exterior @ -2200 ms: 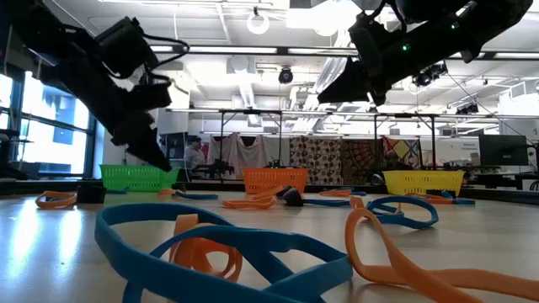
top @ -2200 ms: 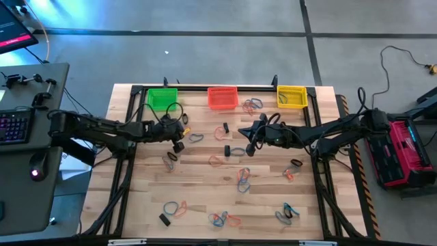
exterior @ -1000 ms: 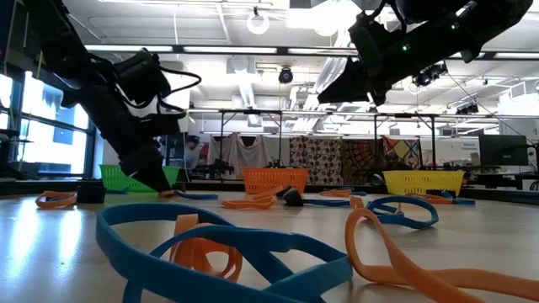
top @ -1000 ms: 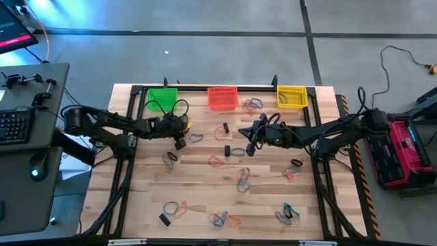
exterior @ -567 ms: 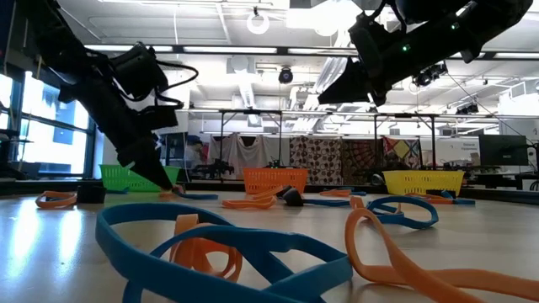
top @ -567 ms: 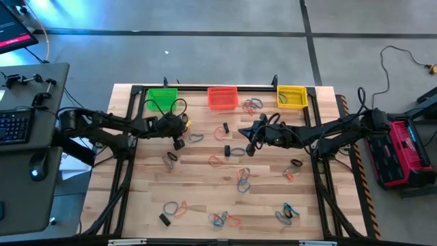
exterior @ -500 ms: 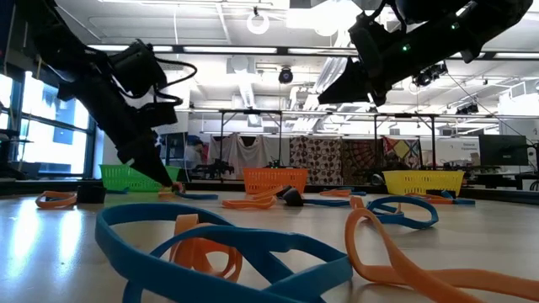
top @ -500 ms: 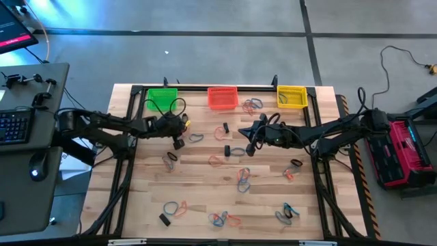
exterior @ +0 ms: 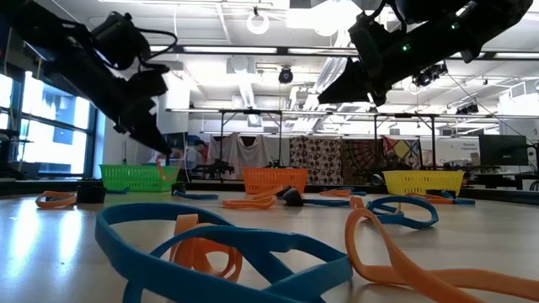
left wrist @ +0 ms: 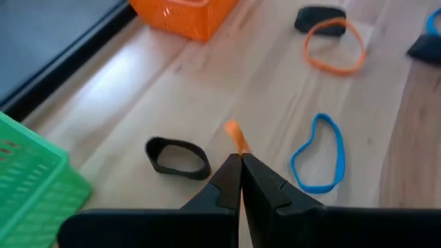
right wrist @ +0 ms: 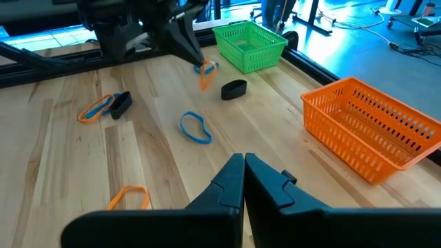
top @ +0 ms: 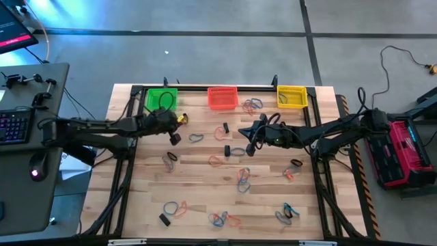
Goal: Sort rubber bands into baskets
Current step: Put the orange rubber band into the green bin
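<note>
Orange band [left wrist: 235, 136] pinched in closed left hand [left wrist: 240, 162], now lifted off table (right hand [right wrist: 244, 162] closed, empty, unmoved)

My left gripper [left wrist: 240, 160] is pinched shut on an orange rubber band [left wrist: 236, 136], which dangles off the table just beside the green basket [top: 161, 99]. A black band [left wrist: 178, 156] and a blue band [left wrist: 320, 152] lie flat on the wood close to that basket. The red-orange basket [top: 222, 97] stands next to the green one along the same edge, the yellow basket [top: 291, 96] beyond it. More orange, blue and black bands lie scattered farther from the green basket.
</note>
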Controlling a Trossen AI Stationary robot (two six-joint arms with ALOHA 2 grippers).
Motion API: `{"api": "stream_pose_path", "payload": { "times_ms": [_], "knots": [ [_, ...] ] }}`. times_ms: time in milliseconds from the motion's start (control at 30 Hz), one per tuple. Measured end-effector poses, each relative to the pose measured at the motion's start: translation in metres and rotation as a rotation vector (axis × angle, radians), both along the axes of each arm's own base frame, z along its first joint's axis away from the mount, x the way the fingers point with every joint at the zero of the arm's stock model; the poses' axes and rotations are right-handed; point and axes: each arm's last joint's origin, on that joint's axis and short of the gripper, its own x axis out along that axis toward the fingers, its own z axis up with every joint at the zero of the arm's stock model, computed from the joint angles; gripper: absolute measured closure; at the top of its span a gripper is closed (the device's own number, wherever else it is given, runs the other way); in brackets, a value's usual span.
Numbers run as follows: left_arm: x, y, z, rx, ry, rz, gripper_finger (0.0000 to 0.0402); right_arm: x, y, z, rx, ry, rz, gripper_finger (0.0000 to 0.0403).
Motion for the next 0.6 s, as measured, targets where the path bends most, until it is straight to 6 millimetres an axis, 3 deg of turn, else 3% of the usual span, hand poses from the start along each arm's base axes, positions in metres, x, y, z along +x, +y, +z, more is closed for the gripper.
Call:
{"api": "stream_pose_path", "payload": {
  "times_ms": [133,600],
  "knots": [
    [-0.003,0.002,0.013,-0.009,0.013,0.011,0.0401,0.000,0.000,0.000,0.000,-0.001,0.000,0.0403],
    [-0.003,0.031,0.090,0.070,0.092,0.101,0.0401,0.000,0.000,0.000,-0.003,-0.002,0.001,0.0403]
  ]
}}
